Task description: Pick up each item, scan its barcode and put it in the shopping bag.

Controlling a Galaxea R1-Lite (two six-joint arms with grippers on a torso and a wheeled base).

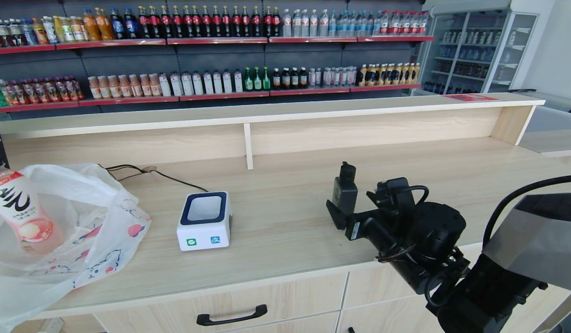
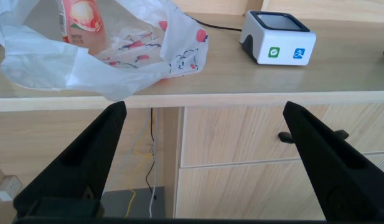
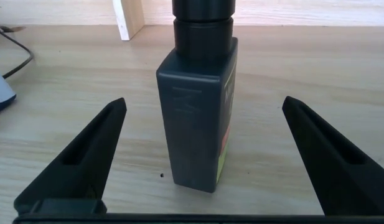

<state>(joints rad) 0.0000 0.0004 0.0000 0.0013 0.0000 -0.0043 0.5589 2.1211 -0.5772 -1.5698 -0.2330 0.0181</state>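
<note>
Two bottles: one pink, in the bag on the left; one dark, standing on the counter point(image 1: 290, 217) on the right.
Left gripper point(image 2: 204, 109): fingers spread wide and holding nothing, low in front of the counter edge, facing the bag and scanner.
Shopping bag point(image 1: 105, 222): thin white plastic, slumped on the left end of the counter with its mouth loosely open.
Pink bottle point(image 1: 24, 212): upright inside the bag, so this item looks finished.
Scanner point(image 1: 205, 226): white box with a dark-rimmed window facing up, just right of the bag, with its cable point(image 1: 174, 178) running back.
Dark bottle point(image 3: 192, 118): squarish body with a round cap, upright, well right of the scanner.
Right gripper point(image 3: 204, 102): fingers wide apart on either side of the dark bottle, touching neither face.
Step in hand: judged to be the grasp of the dark bottle.
Grip: close evenly on the two flat faces, at mid-body or below the shoulder, so the tall bottle is not tipped.
Barcode: I cannot tell which face carries it; a coloured label strip shows on one side.
Carry: lift straight up, move left over the scanner window and turn the label down towards it.
Risk: a one-sided touch could topple the bottle, and the limp bag mouth may need a careful drop.
</note>
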